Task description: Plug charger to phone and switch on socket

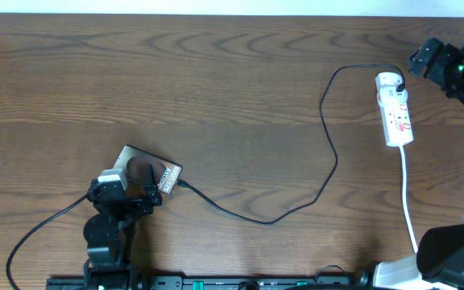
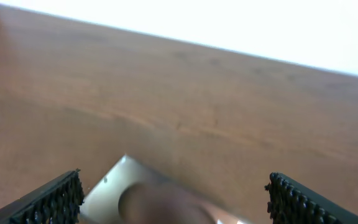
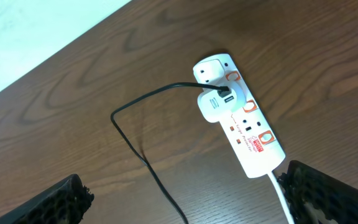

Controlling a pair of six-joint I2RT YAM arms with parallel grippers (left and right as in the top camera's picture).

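Note:
The phone (image 1: 153, 171) lies at an angle on the table's front left, its near end under my left gripper (image 1: 135, 187). In the left wrist view the phone (image 2: 114, 186) is blurred, low between the wide-open fingers of that gripper (image 2: 174, 186). The black charger cable (image 1: 329, 153) runs from a plug tip at the phone's right edge (image 1: 179, 184) to the white socket (image 1: 395, 113). There it enters a white adapter (image 3: 211, 107) plugged into the socket (image 3: 253, 140). My right gripper (image 1: 427, 60) hovers open (image 3: 182, 183) above and beside the socket.
The socket's white cord (image 1: 408, 197) runs down toward the front right edge. A black arm cable (image 1: 39, 229) loops at the front left. The right arm's base (image 1: 449, 250) sits at the front right corner.

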